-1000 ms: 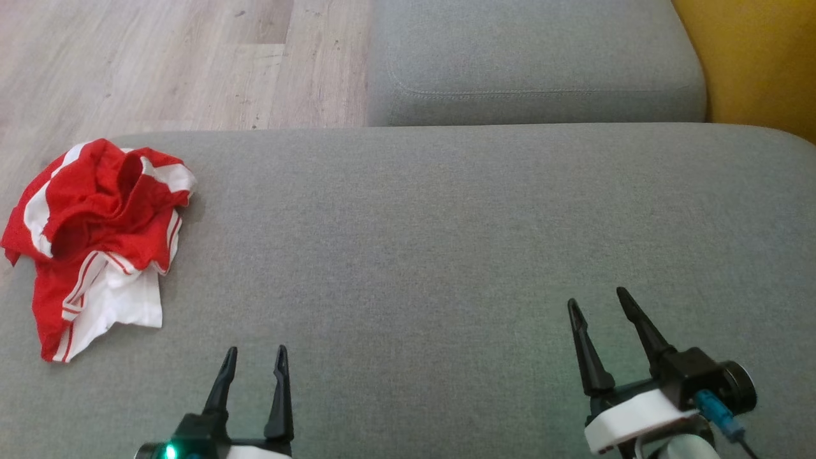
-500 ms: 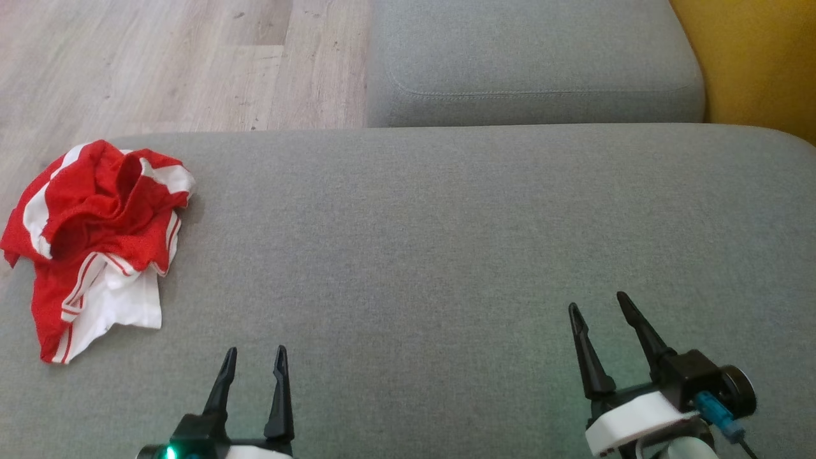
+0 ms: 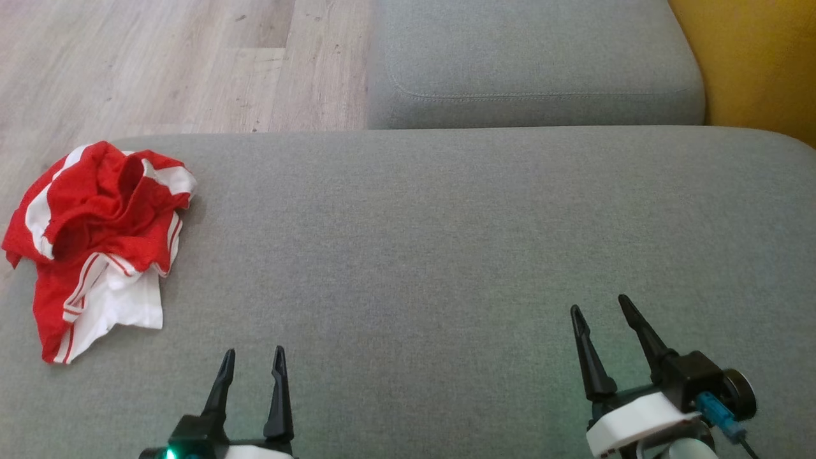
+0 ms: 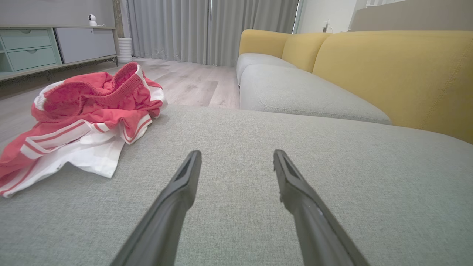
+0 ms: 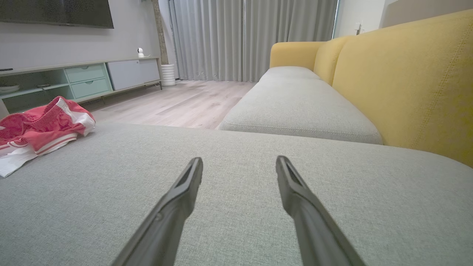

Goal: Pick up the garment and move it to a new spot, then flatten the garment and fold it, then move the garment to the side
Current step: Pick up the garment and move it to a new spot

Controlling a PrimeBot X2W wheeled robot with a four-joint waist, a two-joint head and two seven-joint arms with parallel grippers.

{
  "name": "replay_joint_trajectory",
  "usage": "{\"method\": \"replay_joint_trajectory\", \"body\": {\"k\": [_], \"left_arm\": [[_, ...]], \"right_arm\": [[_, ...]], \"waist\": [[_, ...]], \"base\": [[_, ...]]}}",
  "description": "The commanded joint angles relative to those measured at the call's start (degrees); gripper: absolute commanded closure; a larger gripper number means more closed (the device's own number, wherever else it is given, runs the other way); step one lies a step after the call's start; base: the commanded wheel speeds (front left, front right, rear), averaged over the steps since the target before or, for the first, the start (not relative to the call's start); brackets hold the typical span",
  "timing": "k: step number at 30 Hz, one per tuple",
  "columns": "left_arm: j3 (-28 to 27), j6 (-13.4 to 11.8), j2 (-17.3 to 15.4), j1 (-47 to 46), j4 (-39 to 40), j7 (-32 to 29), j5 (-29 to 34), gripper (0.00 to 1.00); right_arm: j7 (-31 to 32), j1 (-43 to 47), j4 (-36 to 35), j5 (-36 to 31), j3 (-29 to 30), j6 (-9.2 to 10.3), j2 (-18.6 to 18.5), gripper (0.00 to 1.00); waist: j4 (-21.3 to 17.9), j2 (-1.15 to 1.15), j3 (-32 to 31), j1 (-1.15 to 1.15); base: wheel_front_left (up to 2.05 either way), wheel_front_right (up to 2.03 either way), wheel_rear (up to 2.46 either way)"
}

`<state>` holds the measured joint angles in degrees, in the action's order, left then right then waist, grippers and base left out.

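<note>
Red-and-white garment (image 3: 95, 236), crumpled in a loose heap at the far left corner of the grey seat cushion (image 3: 408, 242), reaching toward its left edge. Red elastic waistband bunched on top, white panel spread flat toward the near edge. Touched by neither gripper.

Left gripper (image 3: 254, 349) low over the cushion by the near edge, left of the middle. Jaws wide apart, empty, clamped on nothing, tips pointing toward the far edge. Along the left wrist, bare grey fabric in the gap, garment (image 4: 85, 111) off to the left and farther on, clear of both fingers.

Right gripper (image 3: 599, 303) toward the near right corner, angled slightly left. Jaws likewise spread wide and holding nothing. Well apart from the garment (image 5: 40, 125), with most of the cushion's width between.

Past the far edge, a second grey cushion (image 3: 535, 57), a yellow backrest (image 3: 758, 57) along the right, pale wood floor (image 3: 159, 57) beyond the far left corner
</note>
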<state>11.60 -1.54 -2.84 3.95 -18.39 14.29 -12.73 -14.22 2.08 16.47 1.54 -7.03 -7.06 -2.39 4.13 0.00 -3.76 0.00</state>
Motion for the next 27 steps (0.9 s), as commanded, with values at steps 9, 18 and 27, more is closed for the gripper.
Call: {"method": "replay_joint_trajectory", "body": {"k": [9,18,27], "left_arm": [[-0.5,-0.34,-0.18,-3.23,1.38,0.69,-0.82,0.0],[-0.27,-0.36,-1.14,-4.47,2.64,0.25,-0.89,0.0],[-0.85,-0.86,-1.83,-4.41,4.21,-0.04,-1.76,0.0]], "right_arm": [[-0.78,-1.38,-2.05,1.59,-0.39,-0.43,-0.49,0.0],[-0.78,-1.49,-2.61,3.05,-0.04,-0.43,-0.49,0.0],[-0.78,-2.18,-2.89,3.83,-0.49,-0.43,-0.49,0.0]], "waist": [[2.88,0.0,-0.07,0.0],[13.2,0.0,0.25,0.0],[21.83,0.0,1.0,0.0]], "base": [[0.0,0.0,0.0],[0.0,0.0,0.0],[0.0,0.0,0.0]]}}
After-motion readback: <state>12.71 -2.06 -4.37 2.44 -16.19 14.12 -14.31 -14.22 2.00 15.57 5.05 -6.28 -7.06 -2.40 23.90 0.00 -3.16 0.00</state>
